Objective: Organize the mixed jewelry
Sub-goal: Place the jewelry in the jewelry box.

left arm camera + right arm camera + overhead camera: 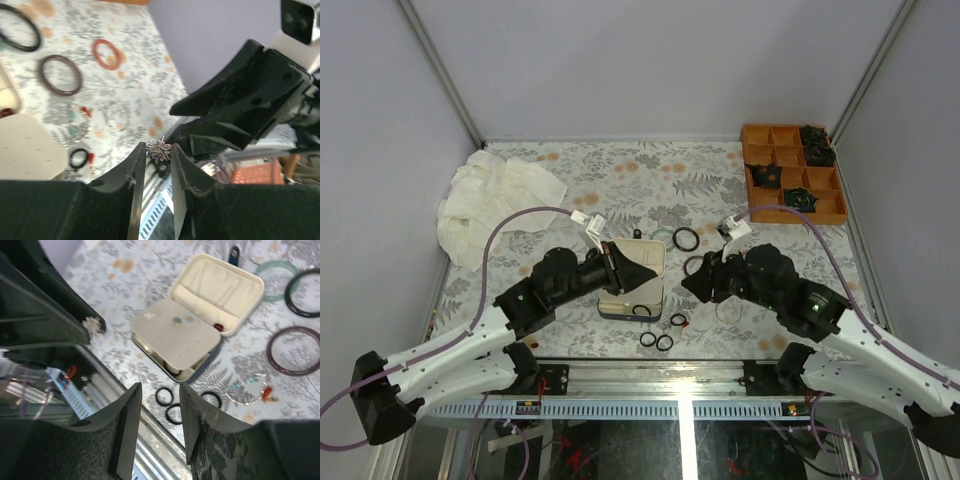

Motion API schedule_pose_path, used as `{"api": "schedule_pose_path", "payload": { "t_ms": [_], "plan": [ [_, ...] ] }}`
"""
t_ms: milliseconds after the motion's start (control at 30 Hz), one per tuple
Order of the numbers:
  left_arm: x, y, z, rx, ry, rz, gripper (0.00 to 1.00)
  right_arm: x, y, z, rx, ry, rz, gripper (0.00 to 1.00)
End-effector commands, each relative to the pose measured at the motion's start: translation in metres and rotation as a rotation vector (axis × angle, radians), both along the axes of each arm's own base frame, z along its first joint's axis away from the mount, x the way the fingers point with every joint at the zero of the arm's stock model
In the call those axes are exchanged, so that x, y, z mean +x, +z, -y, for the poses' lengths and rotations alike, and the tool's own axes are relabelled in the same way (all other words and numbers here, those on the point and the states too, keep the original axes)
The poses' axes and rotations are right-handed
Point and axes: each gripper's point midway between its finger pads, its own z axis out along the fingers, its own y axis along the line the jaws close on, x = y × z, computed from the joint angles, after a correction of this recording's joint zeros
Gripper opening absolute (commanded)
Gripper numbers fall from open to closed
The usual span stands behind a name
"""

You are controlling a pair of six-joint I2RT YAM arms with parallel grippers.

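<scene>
– So, what takes up most of the scene?

– A table (620,165) covered in a grey leaf-print cloth. A crumpled white cloth (495,205) lies at its far left corner and an orange tray (748,185) of compartments stands at the far right.

– And in the middle?

– A hinged case (220,287) lies open with its cream lining up, between the two arms. In the top view its long axis runs away from the arms.

– Where is the jewelry?

– Mostly loose on the table, right of the case. A large black ring (39,35), a brown ring (42,75) and a red-orange ring (95,52) lie flat and apart. Thin clear hoops (128,117) lie flat nearer the arms, with tiny red bits (267,392) beside one. Small black rings (156,397) lie flat just beside the case's near edge. Being round, they point no particular way.

– What are the grippers doing?

– The left gripper (158,156) is raised above the table and points right, toward the other arm. Its fingertips are pinched on a small spiky silver piece (159,150). Spikes fan out all round it, and one thin stem sticks out away from the fingers. The right gripper (160,390) faces it, jaws parted, with nothing between them.
</scene>
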Motion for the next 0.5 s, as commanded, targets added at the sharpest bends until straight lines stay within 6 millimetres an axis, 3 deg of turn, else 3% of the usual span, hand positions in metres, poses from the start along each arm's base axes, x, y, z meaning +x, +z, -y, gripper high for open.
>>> {"api": "schedule_pose_path", "payload": {
  "t_ms": [0, 133, 267, 467],
  "plan": [
    [0.027, -0.028, -0.022, 0.201, 0.106, -0.028, 0.01, 0.023, -0.016, 0.006, -0.137, -0.063, 0.021, 0.42],
    [0.044, -0.038, -0.031, 0.255, 0.129, -0.063, 0.01, 0.051, -0.024, 0.002, -0.141, -0.072, 0.000, 0.44],
    [0.054, -0.044, -0.038, 0.270, 0.142, -0.084, 0.00, 0.093, -0.021, 0.000, -0.063, -0.075, -0.019, 0.49],
    [0.055, -0.048, -0.042, 0.272, 0.124, -0.099, 0.00, 0.148, -0.029, -0.024, -0.044, 0.032, -0.018, 0.61]
  ]
}}
